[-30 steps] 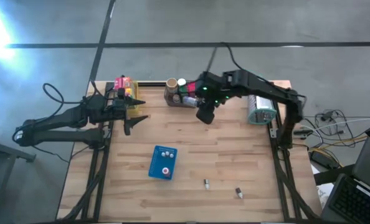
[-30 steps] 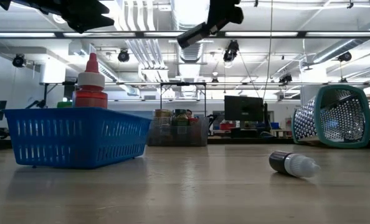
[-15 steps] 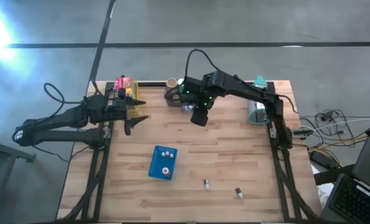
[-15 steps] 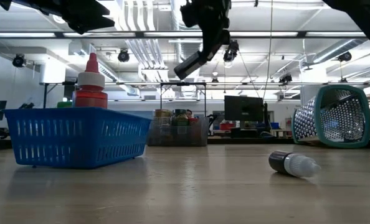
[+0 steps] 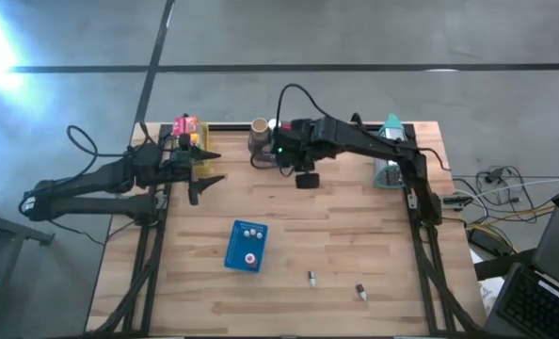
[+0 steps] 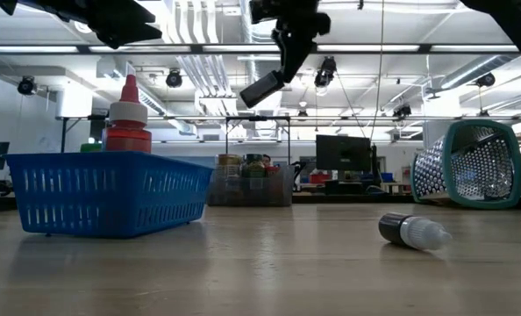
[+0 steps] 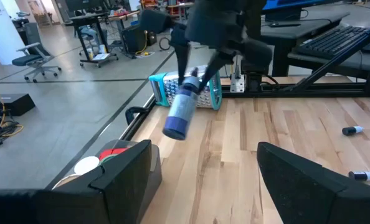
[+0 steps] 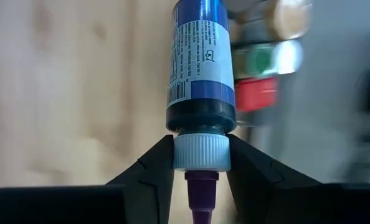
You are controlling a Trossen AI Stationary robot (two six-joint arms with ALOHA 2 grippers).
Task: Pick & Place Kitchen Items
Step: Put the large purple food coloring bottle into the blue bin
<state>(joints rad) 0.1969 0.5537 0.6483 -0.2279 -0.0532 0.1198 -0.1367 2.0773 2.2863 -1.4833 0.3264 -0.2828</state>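
Blue bottle point(image 8: 200, 62) gripped at white cap by right gripper point(image 8: 199, 163), held tilted in air over table point(image 5: 355, 245) near jars point(image 5: 260, 139) at far edge. Left gripper point(image 7: 205, 180) parked at left side, fingers spread, nothing held.

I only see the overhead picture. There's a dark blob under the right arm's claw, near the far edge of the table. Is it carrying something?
Observer: Yes. The right wrist view shows the right claw shut on a blue bottle, pinched at its white cap.
Operator: And that flat blue rectangle nearer the front?
Observer: It isn't flat. The low view shows a blue basket with slatted walls.
Operator: Anything in it?
Observer: A red bottle with a pointed tip rises above its rim.
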